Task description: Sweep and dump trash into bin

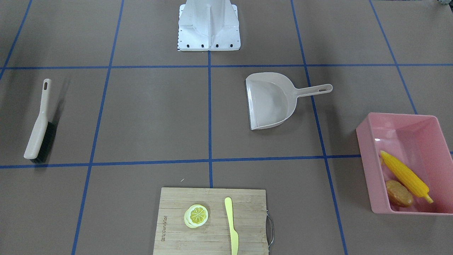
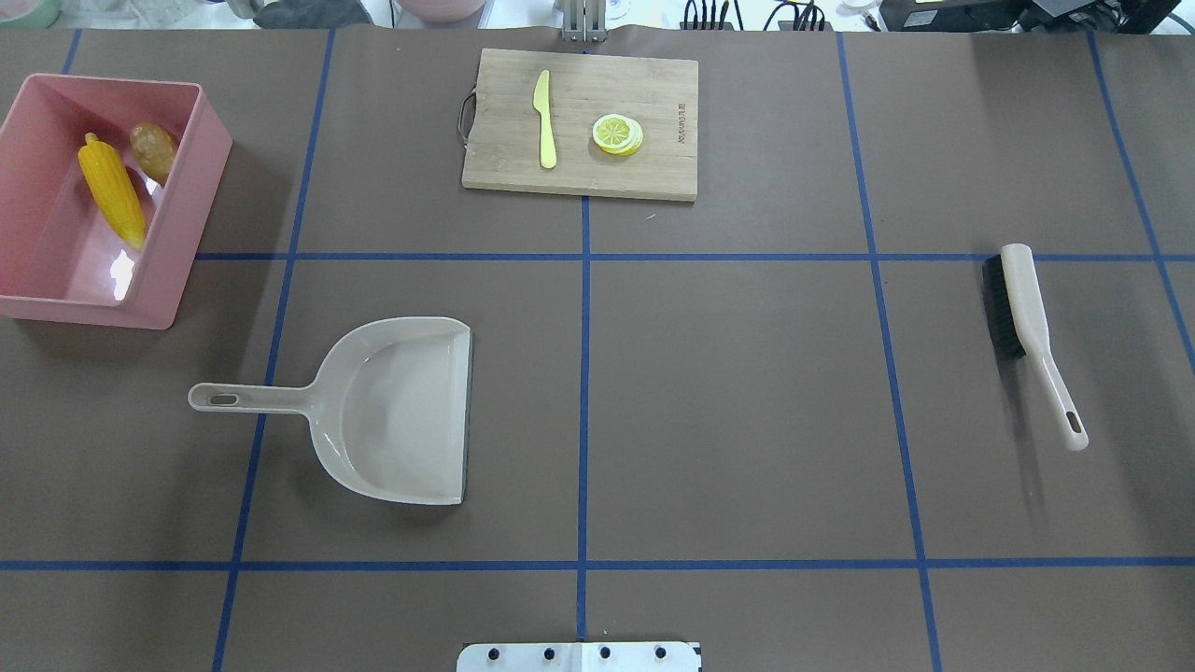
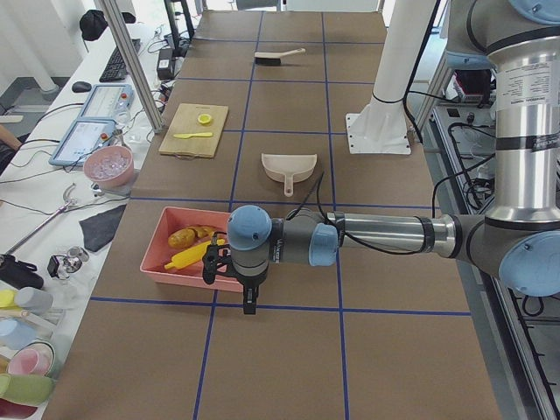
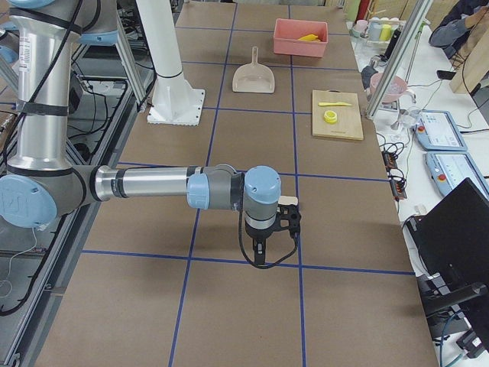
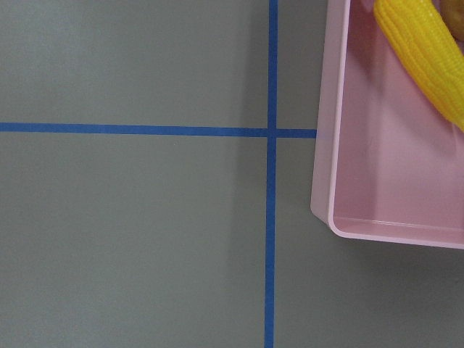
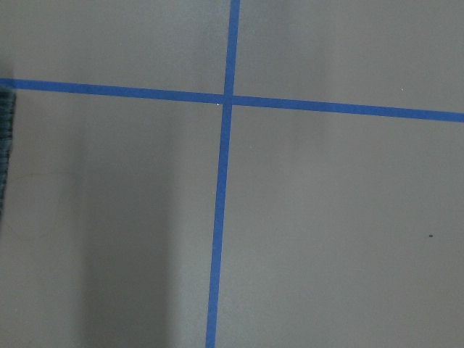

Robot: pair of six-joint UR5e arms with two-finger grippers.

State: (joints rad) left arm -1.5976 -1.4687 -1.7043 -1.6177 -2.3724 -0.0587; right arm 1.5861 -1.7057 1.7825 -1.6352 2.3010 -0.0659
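The pink bin [image 2: 177, 261] stands at the table's far left; it also shows in the front view [image 1: 368, 141] and the left wrist view [image 5: 326, 145]. A yellow corn cob [image 2: 112, 191] and a brown potato [image 2: 154, 149] lie inside it. The ginger root lies beside the potato. My left gripper [image 3: 249, 302] hangs over the table just beside the bin [image 3: 150, 261]; I cannot tell whether it is open or shut. My right gripper [image 4: 260, 256] points down over bare table at the right end; I cannot tell its state either. Neither shows in the overhead or front views.
A beige dustpan [image 2: 401, 411] lies empty left of centre, its handle toward the bin. A beige brush [image 2: 1027, 322] lies at the right. A bamboo cutting board [image 2: 653, 173] at the far edge carries a lemon slice [image 2: 617, 133] and a pale yellow knife [image 2: 544, 121].
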